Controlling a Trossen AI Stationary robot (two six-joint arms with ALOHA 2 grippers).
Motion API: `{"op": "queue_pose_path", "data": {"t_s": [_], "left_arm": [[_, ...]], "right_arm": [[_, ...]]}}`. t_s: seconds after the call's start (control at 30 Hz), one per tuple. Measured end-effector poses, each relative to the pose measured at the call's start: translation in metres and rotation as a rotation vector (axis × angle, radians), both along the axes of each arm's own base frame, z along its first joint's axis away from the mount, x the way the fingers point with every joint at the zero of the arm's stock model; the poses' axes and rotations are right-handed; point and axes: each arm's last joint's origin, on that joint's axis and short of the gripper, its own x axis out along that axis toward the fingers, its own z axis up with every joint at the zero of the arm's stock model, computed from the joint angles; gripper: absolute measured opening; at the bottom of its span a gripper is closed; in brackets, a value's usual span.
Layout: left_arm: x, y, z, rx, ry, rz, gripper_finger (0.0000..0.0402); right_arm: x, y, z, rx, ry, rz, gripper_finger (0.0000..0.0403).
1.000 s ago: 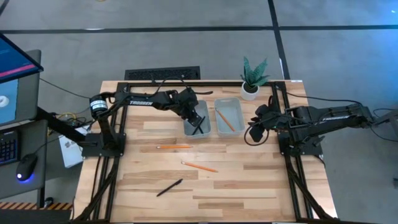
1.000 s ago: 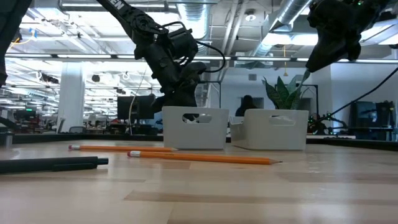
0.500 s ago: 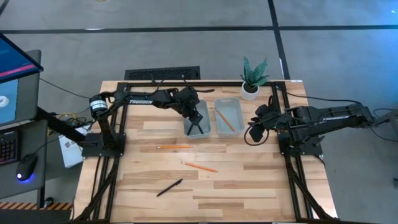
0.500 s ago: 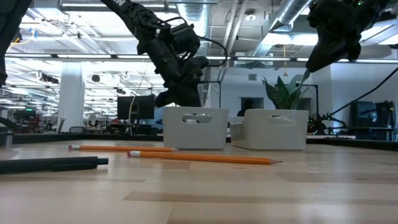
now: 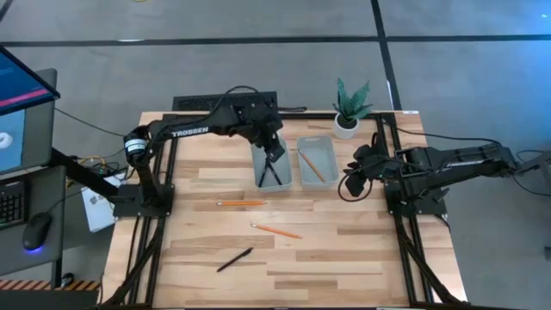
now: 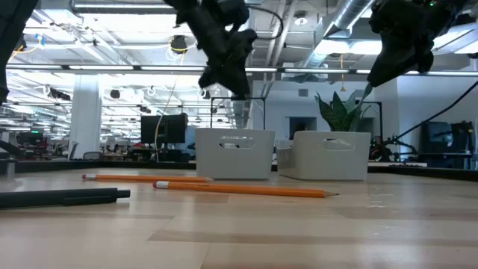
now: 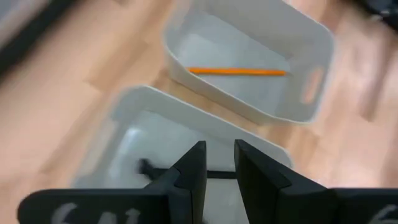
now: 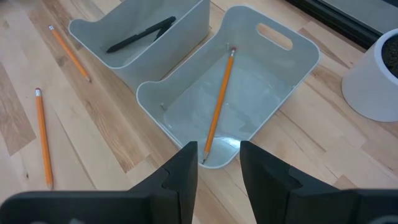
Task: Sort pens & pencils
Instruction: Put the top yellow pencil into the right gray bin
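1. We see the left arm reaching from its base across the far side of the table, wrist bent down, with the left gripper [image 5: 274, 151] hanging above the left tray [image 5: 259, 176].
2. In its wrist view the fingers [image 7: 194, 171] stand a narrow gap apart and hold nothing.
3. That tray holds two pens [image 5: 274, 175], lying crossed in the high view.
4. The right arm stretches in from the right edge, its gripper [image 5: 355, 165] lifted off the table just right of the right tray [image 5: 331, 153].
5. Its fingers [image 8: 182, 171] stand narrowly apart, empty.
6. One pencil [image 8: 218, 102] lies slantwise in the right tray.
7. Two pencils remain on the table: one [image 5: 240, 203] in front of the left tray, another [image 5: 276, 231] nearer the front.
8. A third pen [image 5: 234, 259] lies near the front edge, well apart from both trays.
9. A potted plant [image 5: 349, 108] stands at the far edge.
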Motion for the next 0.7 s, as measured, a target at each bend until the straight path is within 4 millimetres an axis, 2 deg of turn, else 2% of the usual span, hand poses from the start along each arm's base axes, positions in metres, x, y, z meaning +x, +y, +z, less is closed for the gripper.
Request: {"op": "queue_pose_path", "data": {"t_s": [0.17,0.4,0.7], "left_arm": [[-0.016,-0.007,0.042,0.142,-0.03,0.045,0.0073],[-0.068,-0.022,0.103,0.244,-0.151,0.128,0.0073],[-0.129,-0.055,0.144,0.333,-0.188,0.273,0.0073]], "right_arm": [[0.0,0.0,0.0,0.0,0.0,0.001,0.0142],[0.0,0.0,0.0,0.0,0.0,0.001,0.0142],[0.001,0.0,0.001,0.001,-0.009,0.001,0.0144]]}}
